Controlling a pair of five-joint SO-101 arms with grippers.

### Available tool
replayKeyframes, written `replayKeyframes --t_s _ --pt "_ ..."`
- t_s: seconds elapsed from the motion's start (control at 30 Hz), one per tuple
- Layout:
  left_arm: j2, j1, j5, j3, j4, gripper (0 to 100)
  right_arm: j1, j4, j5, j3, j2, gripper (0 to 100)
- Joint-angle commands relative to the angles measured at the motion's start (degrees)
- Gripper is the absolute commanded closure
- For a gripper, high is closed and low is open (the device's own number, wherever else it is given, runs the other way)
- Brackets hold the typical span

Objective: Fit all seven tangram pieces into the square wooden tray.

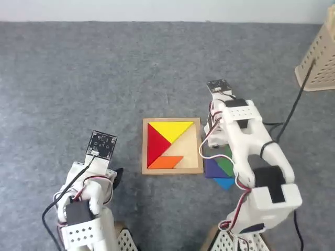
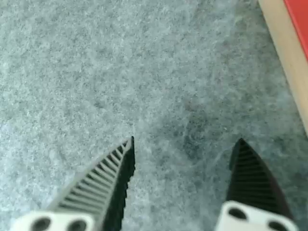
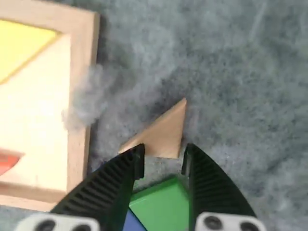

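The square wooden tray point(image 1: 171, 171) lies mid-table and holds a yellow triangle point(image 1: 172, 130), a red triangle point(image 1: 156, 144) and an orange piece point(image 1: 166, 162). Just right of it lie a dark blue piece point(image 1: 212, 166), a green piece point(image 1: 225, 163) and a light blue piece point(image 1: 225, 183), partly under the right arm. My right gripper point(image 3: 162, 155) hovers open by a narrow gap over the edge of a plain wood triangle point(image 3: 166, 132), which lies flat on the carpet beside the tray's rim point(image 3: 82, 96) and next to the green piece point(image 3: 161, 204). Left of the tray, my left gripper point(image 2: 185, 140) is open over bare carpet.
Grey carpet covers the table. A perforated wooden block point(image 1: 319, 57) stands at the far right edge. The tray's rim point(image 2: 284, 48) and the red triangle point(image 2: 298, 12) show at a corner of the left wrist view.
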Motion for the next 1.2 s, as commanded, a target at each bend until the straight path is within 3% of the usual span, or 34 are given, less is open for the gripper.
replayKeyframes --t_s 0.0,0.13,0.73,1.07,1.17 --pt "-1.0 0.1 0.4 -0.7 0.1 70 -0.7 3.4 -0.7 -5.2 1.1 82.2" --pt "-1.0 0.1 0.4 -0.7 0.1 70 -0.7 4.8 -0.4 -6.9 2.8 74.0" --pt "-1.0 0.1 0.4 -0.7 0.1 70 -3.6 2.2 -4.0 -11.5 9.9 74.2" --pt "-1.0 0.1 0.4 -0.7 0.1 70 -1.1 0.4 -6.9 -11.5 9.7 81.6" --pt "-1.0 0.1 0.4 -0.7 0.1 70 2.0 1.2 -6.9 -11.7 9.6 90.5"
